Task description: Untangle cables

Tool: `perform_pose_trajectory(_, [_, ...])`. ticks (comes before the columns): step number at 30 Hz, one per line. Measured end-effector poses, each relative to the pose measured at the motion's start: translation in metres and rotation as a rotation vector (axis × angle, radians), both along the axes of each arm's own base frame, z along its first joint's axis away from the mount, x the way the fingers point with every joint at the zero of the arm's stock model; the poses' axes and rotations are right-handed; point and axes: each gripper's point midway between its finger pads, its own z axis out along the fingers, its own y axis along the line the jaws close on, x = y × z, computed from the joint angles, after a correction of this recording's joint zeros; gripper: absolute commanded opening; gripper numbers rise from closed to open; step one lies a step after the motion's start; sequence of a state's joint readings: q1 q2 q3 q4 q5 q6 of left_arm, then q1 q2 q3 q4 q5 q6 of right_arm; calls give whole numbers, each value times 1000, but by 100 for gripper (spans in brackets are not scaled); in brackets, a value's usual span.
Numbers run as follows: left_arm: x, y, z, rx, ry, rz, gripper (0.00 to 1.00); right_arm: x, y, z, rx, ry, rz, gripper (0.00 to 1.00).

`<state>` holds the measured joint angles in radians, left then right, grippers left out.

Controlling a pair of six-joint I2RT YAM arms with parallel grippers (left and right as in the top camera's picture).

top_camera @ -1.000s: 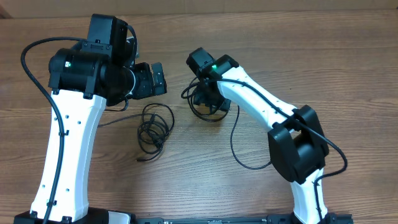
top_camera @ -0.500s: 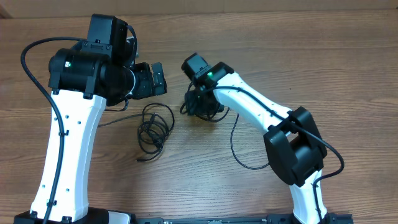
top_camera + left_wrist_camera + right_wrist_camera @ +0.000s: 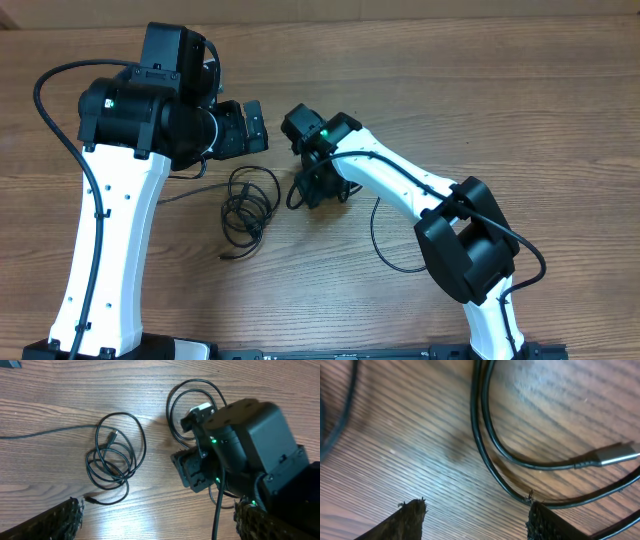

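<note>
The cables (image 3: pixel 245 205) are black. The table (image 3: pixel 560 120) is brown with streaky wood grain. The left arm (image 3: pixel 110 230) and right arm (image 3: pixel 400 180) are white with black joints. A green light (image 3: pixel 324 133) glows at twelve o'clock.

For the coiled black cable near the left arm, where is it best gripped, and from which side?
Grip the free end that trails out of the coiled cable, close to its tip. Come straight down from above, fingers straddling the strand: it lies flat on the table, clear of the overlapping loops.

Bright, even light; pale glare on the wooden table (image 3: pixel 150 520); cable (image 3: pixel 545 466) soft, slightly blurred up close.
</note>
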<state>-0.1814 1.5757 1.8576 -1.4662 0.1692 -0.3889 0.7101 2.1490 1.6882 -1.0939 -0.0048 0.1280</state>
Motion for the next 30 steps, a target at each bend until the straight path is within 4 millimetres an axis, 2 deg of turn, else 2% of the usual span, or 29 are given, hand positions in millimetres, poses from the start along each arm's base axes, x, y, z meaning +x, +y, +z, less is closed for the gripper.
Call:
perform_pose_trajectory(4, [0, 0, 0, 0, -1, 0, 99, -8, -10, -12, -39, 20, 48, 66])
perform_pose_trajectory(9, [7, 6, 2, -3, -21, 20, 99, -8, -12, -17, -45, 18, 78, 66])
perform_pose_trajectory(12, [11, 25, 2, -11, -17, 100, 100, -6, -12, -17, -41, 10, 83, 66])
perform_pose_trajectory(15, [14, 51, 2, -21, -10, 190, 100, 0, -13, -16, -32, -3, 84, 58])
perform_pose_trajectory(18, [9, 64, -1, -24, 20, 237, 100, 5, -14, -16, -26, -12, 88, 58])
perform_pose_trajectory(27, [6, 65, -2, -32, 36, 248, 99, 8, -14, -17, -12, -17, 96, 57])
perform_pose_trajectory(30, [5, 65, -2, -33, 37, 248, 100, 7, -14, -22, -7, -20, 97, 50])
